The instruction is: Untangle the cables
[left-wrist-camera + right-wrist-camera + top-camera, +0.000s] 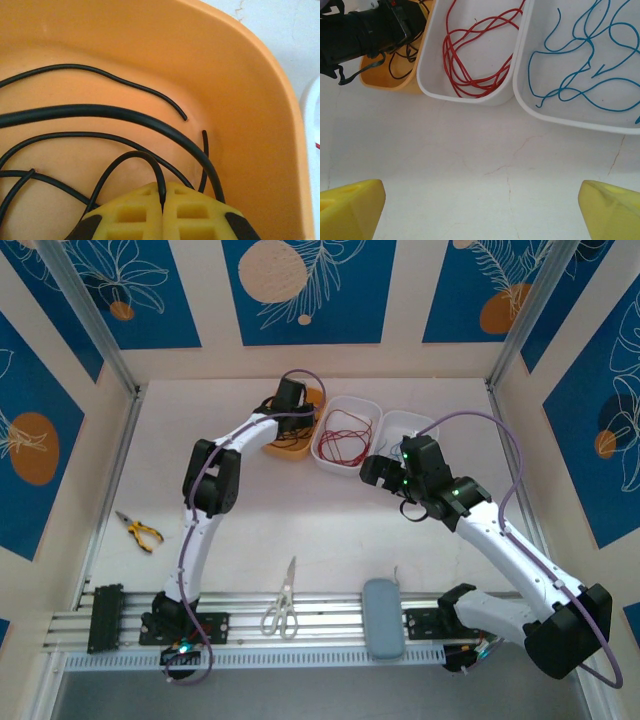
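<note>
Top view: my left arm (215, 475) reaches to the orange bin (283, 450) at the far side of the table (330, 530), wrist over the bin; my right arm (500, 535) bends in toward the two white bins beside it; the middle white bin (346, 400) holds the red cables (345, 437); the right white bin (392, 420) is partly hidden behind my right wrist. Near edge: pliers (140, 532) at left; scissors (282, 612) and a grey case (382, 618) between the arm bases.

Left wrist view: my left claw (162, 210) sits inside the orange bin, yellow pads pressed together; a thin black cable (132, 156) arches up and drops into the seam between the pads, pinched there; other black cables (100, 111) lie across the bin floor, one looking thicker; two loose ends near the right wall.

Right wrist view: my right claw (481, 207) hangs over bare table, fingers spread wide, nothing between them; ahead, three bins side by side; orange one with black cables under my left wrist; middle one with the red cables in a loose coil; right one with the blue cables (580, 70) in open loops.
</note>
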`<action>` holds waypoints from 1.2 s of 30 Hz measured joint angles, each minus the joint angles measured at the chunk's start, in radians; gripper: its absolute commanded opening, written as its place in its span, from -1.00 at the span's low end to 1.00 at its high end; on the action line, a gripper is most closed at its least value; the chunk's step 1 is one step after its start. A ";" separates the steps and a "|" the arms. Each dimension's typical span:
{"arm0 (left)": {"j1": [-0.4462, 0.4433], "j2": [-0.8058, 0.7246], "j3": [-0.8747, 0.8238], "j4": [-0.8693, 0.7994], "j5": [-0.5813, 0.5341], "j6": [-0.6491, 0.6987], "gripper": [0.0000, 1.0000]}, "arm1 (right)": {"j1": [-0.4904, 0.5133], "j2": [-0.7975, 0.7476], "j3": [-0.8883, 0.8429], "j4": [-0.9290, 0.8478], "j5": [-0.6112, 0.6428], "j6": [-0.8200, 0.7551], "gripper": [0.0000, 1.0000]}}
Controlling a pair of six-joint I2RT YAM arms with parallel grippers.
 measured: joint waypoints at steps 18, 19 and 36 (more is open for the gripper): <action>0.000 -0.204 -0.094 0.018 0.012 -0.010 -0.20 | -0.002 -0.008 0.000 0.000 0.000 0.000 0.98; 0.000 -0.229 -0.108 0.026 0.009 -0.004 -0.16 | -0.003 -0.013 0.000 0.000 0.000 0.000 0.98; 0.000 -0.668 -0.576 0.171 -0.060 0.047 1.00 | -0.013 -0.100 -0.032 -0.035 0.041 0.000 0.98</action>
